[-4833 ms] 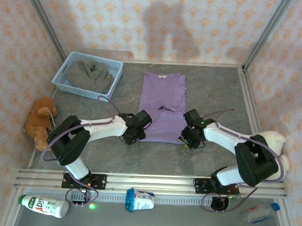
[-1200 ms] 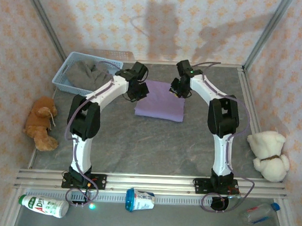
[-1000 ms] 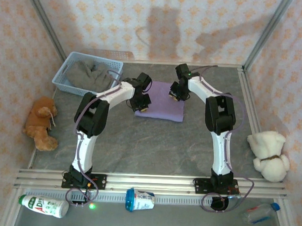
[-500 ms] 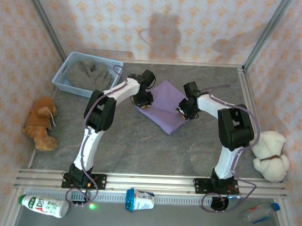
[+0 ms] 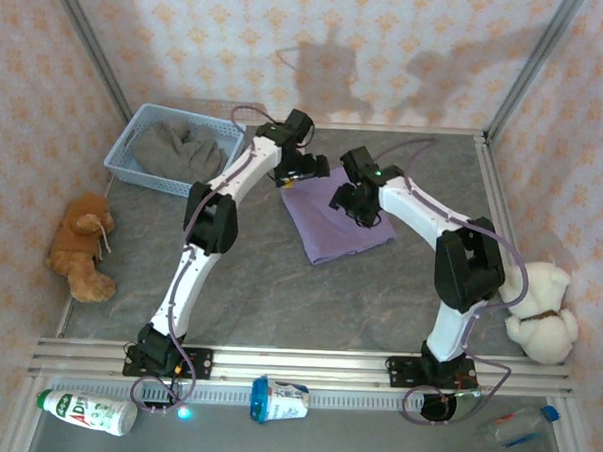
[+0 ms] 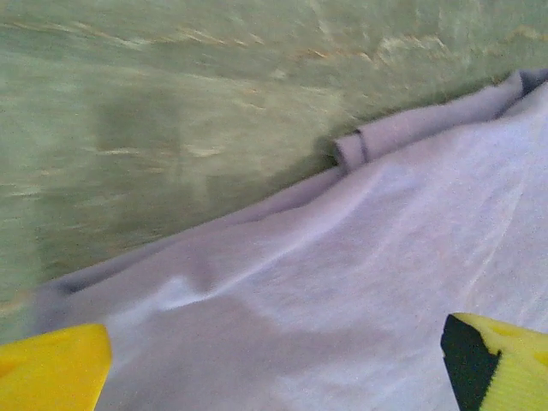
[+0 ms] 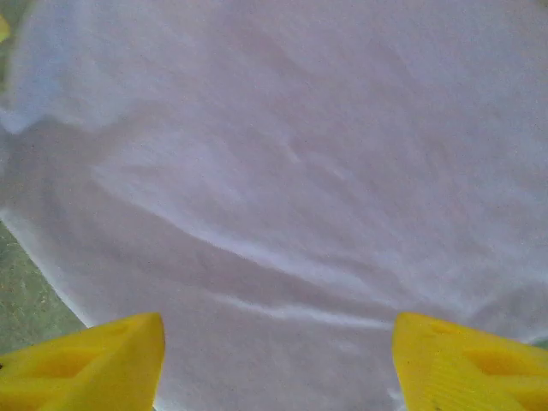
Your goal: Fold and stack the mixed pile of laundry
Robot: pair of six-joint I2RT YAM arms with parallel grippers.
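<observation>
The lavender-purple T-shirt lies folded into a small, slightly skewed rectangle at the middle back of the table. My left gripper hangs over its far left corner, and in the left wrist view the gripper is open, yellow fingertips wide apart over the shirt's edge. My right gripper sits over the shirt's far right part. In the right wrist view this gripper is also open above smooth purple cloth, nothing between its fingers. The grey top lies bunched in the basket.
The light blue basket stands at the back left. A brown plush toy lies past the left table edge, a cream one at the right. Bottles and a cup lie in front of the arm rail.
Both grippers have gone from shut to open and let go of the purple shirt. The folded shirt turned but stayed in about the same spot.
</observation>
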